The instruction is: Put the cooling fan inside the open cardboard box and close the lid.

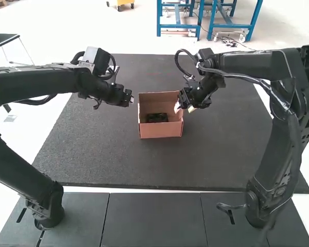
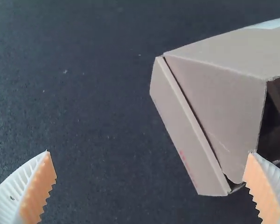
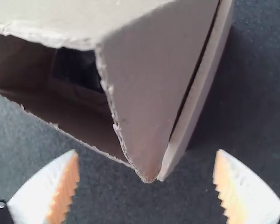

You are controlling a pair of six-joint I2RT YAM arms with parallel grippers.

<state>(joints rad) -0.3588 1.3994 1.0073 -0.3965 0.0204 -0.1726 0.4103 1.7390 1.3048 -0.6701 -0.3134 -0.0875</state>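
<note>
It's bright in here, an even light from overhead that throws no hard shadows. The pale floor [image 1: 20, 139] round the black mat [image 1: 92, 149] glares nearly white, while the mat soaks up the light and swallows any shadow under the arms. The cardboard box [image 1: 160, 128] catches the light on its outer walls; seen from the left wrist, its upper face is paler than its side. Inside it is dim, and the cooling fan [image 1: 157, 118] is just a dark shape.

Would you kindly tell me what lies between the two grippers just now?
The open cardboard box, with the cooling fan inside, sits between the left gripper and right gripper, as the high view shows.
</note>
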